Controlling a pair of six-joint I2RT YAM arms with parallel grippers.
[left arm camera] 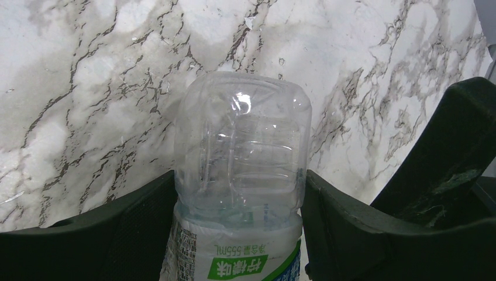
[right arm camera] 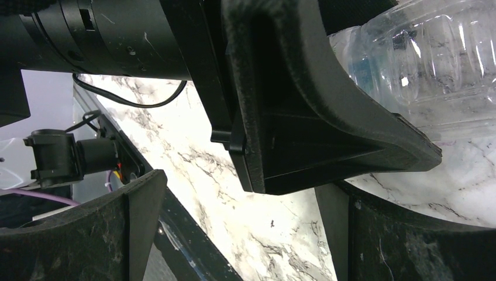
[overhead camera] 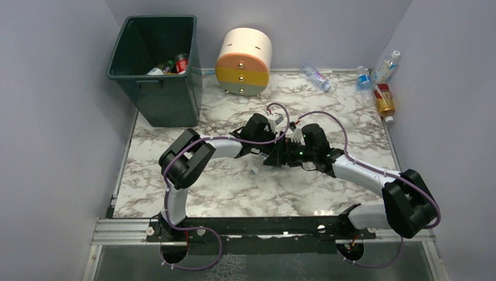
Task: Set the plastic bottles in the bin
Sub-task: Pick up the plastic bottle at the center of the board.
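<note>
Left gripper (left arm camera: 240, 190) clamped on a clear green-labelled bottle (left arm camera: 243, 134) mid-table. Right gripper (right arm camera: 248, 196) is spread wide, holding nothing. Bin (overhead camera: 166, 99) at eleven o'clock, loose bottles (overhead camera: 383, 99) at two, on the marble table (overhead camera: 234, 196). Lilac walls (overhead camera: 52, 146).

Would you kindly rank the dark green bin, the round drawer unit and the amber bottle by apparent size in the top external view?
Largest: the tall dark green rectangular plastic bin.
Next: the round cream, yellow and grey drawer unit.
Smallest: the amber plastic bottle.
</note>
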